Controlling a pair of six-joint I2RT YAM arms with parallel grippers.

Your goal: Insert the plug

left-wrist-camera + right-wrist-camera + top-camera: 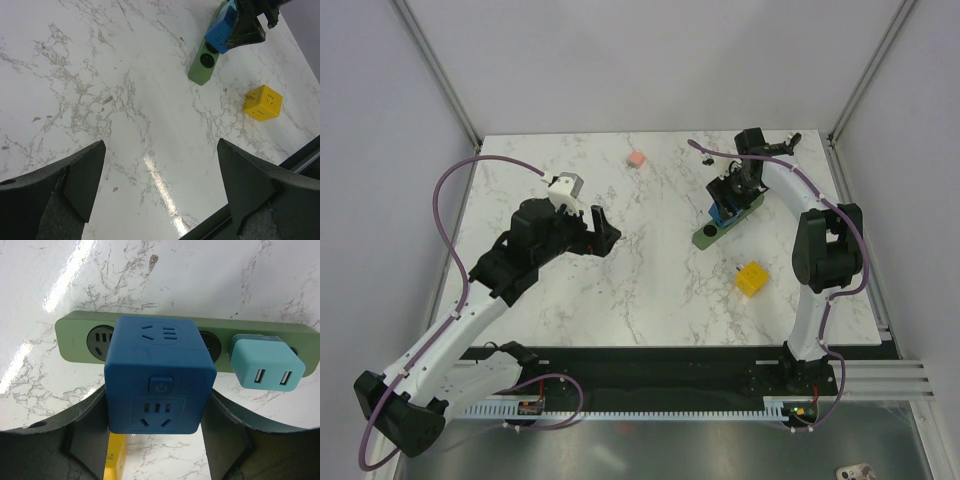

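Observation:
My right gripper (730,196) is shut on a dark blue cube plug (160,375), its fingers (85,425) against both sides. The cube sits over the middle socket of a green power strip (75,330); I cannot tell whether its pins are seated. A teal USB adapter (267,365) is in the strip's right end. In the top view the cube (723,208) is over the strip (712,234) at the table's right. My left gripper (605,232) is open and empty above mid-table; in its wrist view (160,175) the strip (202,62) lies far ahead.
A yellow cube socket (752,278) lies near the front right, also below the blue cube in the right wrist view (116,457). A small pink cube (637,158) is at the back centre. A white-grey camera (565,185) with a purple cable is mounted on the left arm.

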